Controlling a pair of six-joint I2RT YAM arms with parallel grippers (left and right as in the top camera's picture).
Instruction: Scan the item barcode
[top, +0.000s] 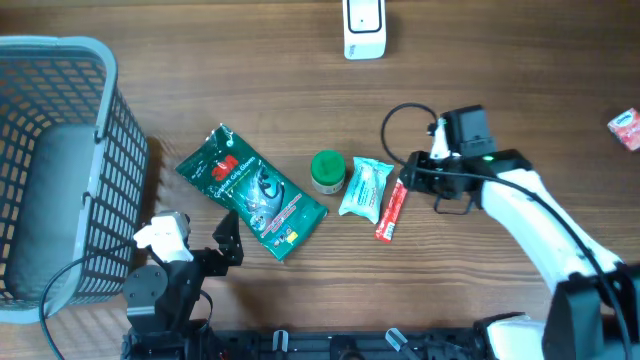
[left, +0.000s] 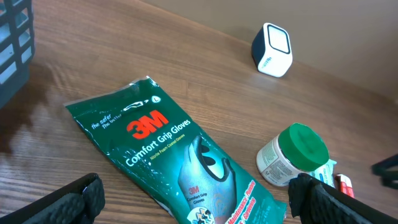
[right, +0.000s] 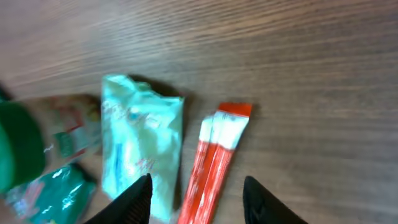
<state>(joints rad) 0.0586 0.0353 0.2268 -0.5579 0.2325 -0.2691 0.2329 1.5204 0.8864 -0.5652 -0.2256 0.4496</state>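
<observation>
A red stick packet (top: 391, 211) (right: 217, 155) lies flat on the wooden table beside a teal packet (top: 364, 188) (right: 142, 146). My right gripper (top: 405, 183) (right: 198, 182) hovers low over the red packet's far end, open, with one jaw on each side of it and neither touching it. A white barcode scanner (top: 364, 28) (left: 272, 50) stands at the table's far edge. My left gripper (top: 228, 240) (left: 196, 190) is wide open at the near left, empty, beside the left edge of a green 3M gloves pack (top: 252, 192) (left: 168, 155).
A white jar with a green lid (top: 327, 171) (left: 292, 155) stands between the gloves pack and the teal packet. A grey mesh basket (top: 110, 150) fills the left side. A small red-and-white packet (top: 625, 128) lies at the right edge.
</observation>
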